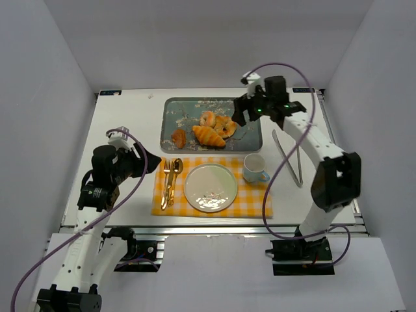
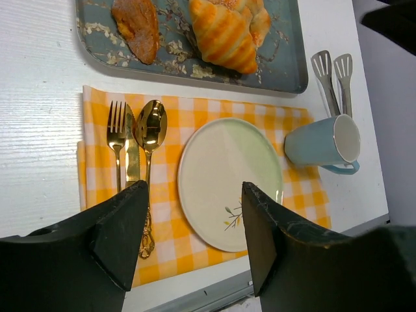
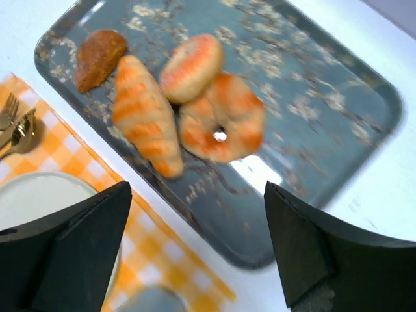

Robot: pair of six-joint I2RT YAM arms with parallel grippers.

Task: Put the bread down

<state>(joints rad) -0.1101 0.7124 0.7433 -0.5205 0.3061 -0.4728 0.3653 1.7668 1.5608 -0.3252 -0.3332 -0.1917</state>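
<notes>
The bread (image 1: 178,137), a small reddish-brown oval piece, lies at the left of the grey-blue tray (image 1: 179,108). It also shows in the left wrist view (image 2: 138,26) and the right wrist view (image 3: 97,58). A golden ridged croissant (image 1: 208,136) and glazed rolls (image 1: 218,121) lie beside it. The pale plate (image 1: 210,187) sits bare on the yellow checked cloth (image 1: 257,201). My left gripper (image 2: 195,224) is open and empty, above the cloth's far left. My right gripper (image 3: 198,244) is open and empty, above the tray's right end.
A gold fork, knife and spoon (image 1: 169,179) lie left of the plate. A light blue cup (image 1: 255,168) stands to the plate's right. Metal tongs (image 1: 289,156) lie on the table right of the cup.
</notes>
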